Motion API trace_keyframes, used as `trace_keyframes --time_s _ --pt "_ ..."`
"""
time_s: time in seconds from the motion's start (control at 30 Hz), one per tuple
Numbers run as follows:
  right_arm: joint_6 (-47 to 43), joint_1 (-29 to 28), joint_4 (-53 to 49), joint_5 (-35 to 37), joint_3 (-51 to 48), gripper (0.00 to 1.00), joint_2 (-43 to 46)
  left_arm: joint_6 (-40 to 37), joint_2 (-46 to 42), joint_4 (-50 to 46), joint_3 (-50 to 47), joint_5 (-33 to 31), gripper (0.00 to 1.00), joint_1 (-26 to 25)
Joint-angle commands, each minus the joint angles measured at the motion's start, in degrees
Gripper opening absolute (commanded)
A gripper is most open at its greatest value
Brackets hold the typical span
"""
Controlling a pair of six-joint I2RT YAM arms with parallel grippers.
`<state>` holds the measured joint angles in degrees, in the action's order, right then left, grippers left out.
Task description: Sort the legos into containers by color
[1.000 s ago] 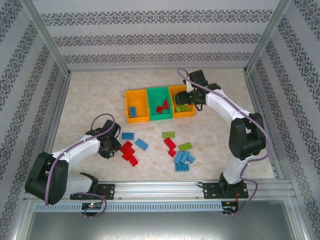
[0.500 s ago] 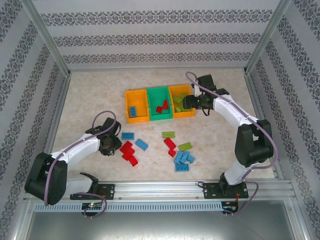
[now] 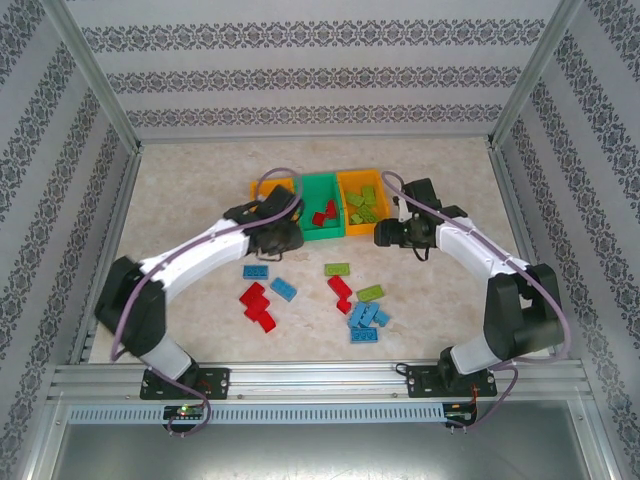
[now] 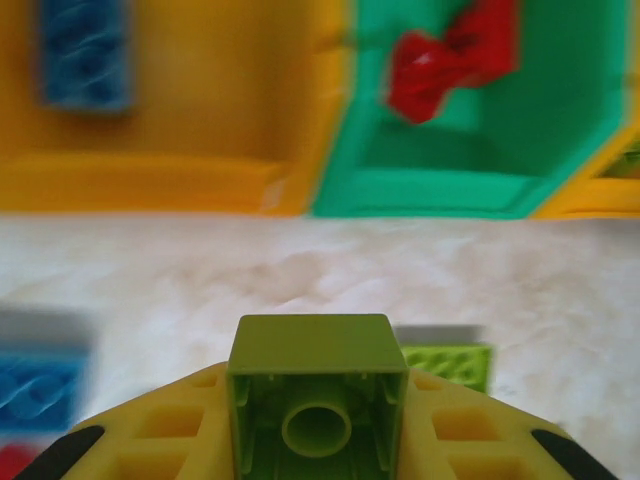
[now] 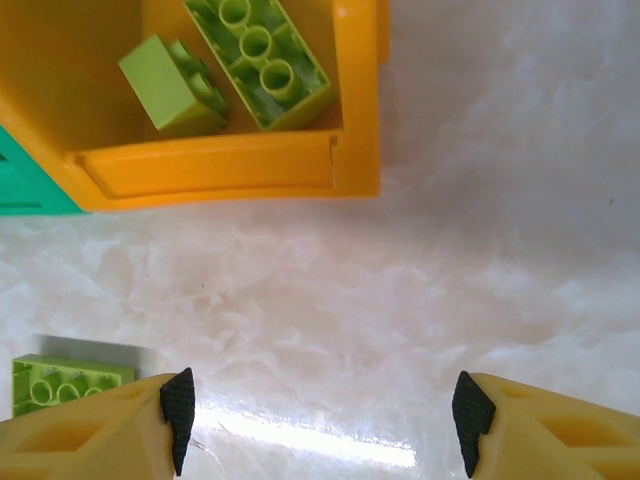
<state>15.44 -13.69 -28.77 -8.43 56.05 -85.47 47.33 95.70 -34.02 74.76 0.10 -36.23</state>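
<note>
My left gripper (image 4: 318,440) is shut on a light green lego (image 4: 315,350), held over the table just in front of the containers; seen from above, this gripper (image 3: 277,234) hangs by the left orange bin (image 3: 262,188) and the green bin (image 3: 318,183). The left orange bin holds a blue lego (image 4: 85,55), the green bin (image 4: 480,160) red legos (image 4: 450,60). My right gripper (image 5: 320,420) stands open over bare table, just in front of the right orange bin (image 5: 220,165), which holds green legos (image 5: 260,55). Loose red (image 3: 257,305), blue (image 3: 365,320) and green legos (image 3: 370,293) lie nearer the arms.
A green lego (image 5: 60,385) lies on the table left of my right gripper. More loose bricks sit at the middle: blue ones (image 3: 256,271), a green one (image 3: 337,269), red ones (image 3: 341,290). Patterned walls and metal posts close in the table.
My left arm has swung from the red bricks at the near left up to the bins, carrying the green lego. My right gripper has drawn back out of the right orange bin.
</note>
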Motion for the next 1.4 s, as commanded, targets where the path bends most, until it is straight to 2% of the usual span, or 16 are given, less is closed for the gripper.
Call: trace_keyframes --time_s 0.0,0.3,0.57,0.7,0.87,0.97,1.17,1.3,1.37 --pt "2.62 0.69 1.22 0.65 -2.30 0.72 1.81 -8.86 7.64 0.26 11.24 3.80 0.28 -1.34" --pt "6.39 1.52 1.51 -0.59 -6.23 0.74 3.90 -13.40 27.52 -0.12 38.27 14.00 0.28 -1.39" --pt "8.16 1.09 1.45 -2.11 -9.61 0.76 6.08 -11.54 39.56 -4.15 52.33 16.36 0.31 -1.22" --pt "8.27 -2.38 0.54 -1.70 -11.23 0.84 8.48 -8.97 40.73 -3.32 52.73 14.71 0.42 -1.13" --pt "8.59 -10.37 -1.24 1.47 -12.72 0.88 9.06 -7.46 40.80 -1.91 52.79 15.30 0.63 -1.13" --pt "9.16 -14.51 -2.22 3.10 -12.81 0.89 8.01 -7.43 39.80 -1.92 52.65 15.50 0.71 -1.21" --pt "11.46 -18.37 -4.05 4.11 -12.90 0.83 5.82 -8.18 35.15 -1.96 48.50 14.33 0.86 -1.24" --pt "11.40 -20.02 -6.16 5.41 -12.21 0.82 3.81 -8.30 31.48 -1.62 43.63 13.29 1.00 -1.21" --pt "12.03 -20.44 -7.30 6.60 -11.93 0.79 3.15 -8.24 29.58 -1.29 40.93 12.46 0.99 -1.21"
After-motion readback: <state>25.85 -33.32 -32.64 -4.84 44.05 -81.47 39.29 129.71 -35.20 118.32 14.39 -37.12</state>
